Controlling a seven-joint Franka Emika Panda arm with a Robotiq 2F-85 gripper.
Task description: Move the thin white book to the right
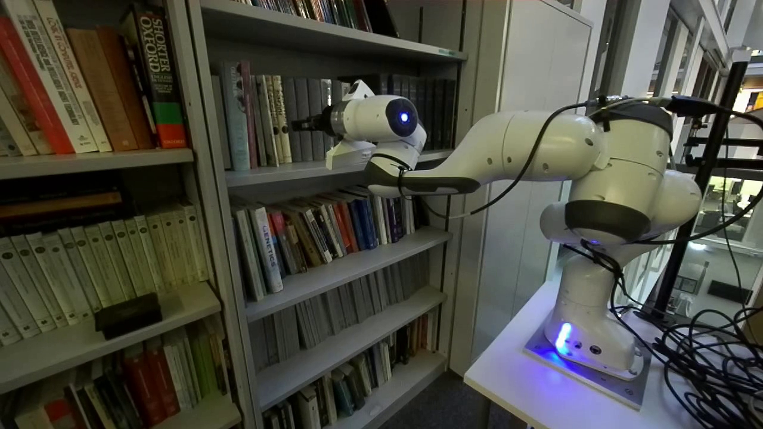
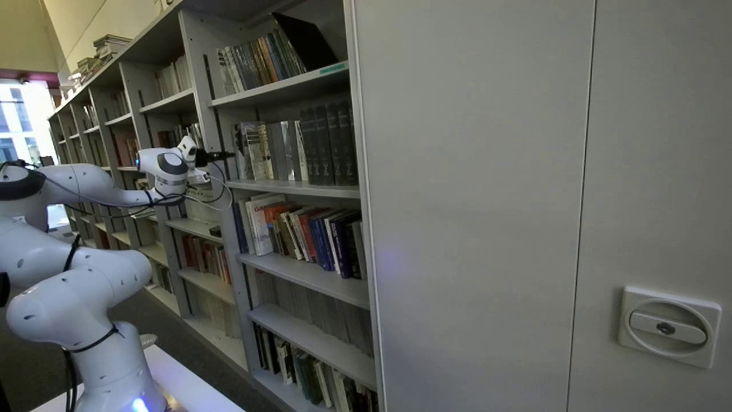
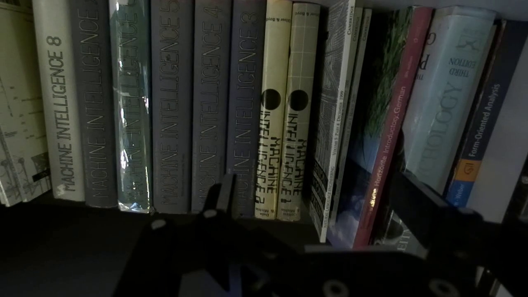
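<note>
Grey-spined volumes (image 3: 171,107) line the left of my wrist view, then two cream-spined books (image 3: 288,123); between the wide-parted fingers of my black gripper (image 3: 314,175) I see the thin white book (image 3: 335,136) standing in the row, with a pink-spined book (image 3: 392,128) and a pale-blue volume (image 3: 441,115) farther right.

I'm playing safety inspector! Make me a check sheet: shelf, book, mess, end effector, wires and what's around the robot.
Surface: grey shelf lined with books; white table under the arm.
Job's things: thin white book stands in the row, not held.
Clutter: black object, too dark to identify, lies on a neighbouring shelf.
End effector: open, facing the books, nothing gripped.
Cables: tangled beside the arm; one runs along it.
Surroundings: pale cabinet, bright window.
</note>
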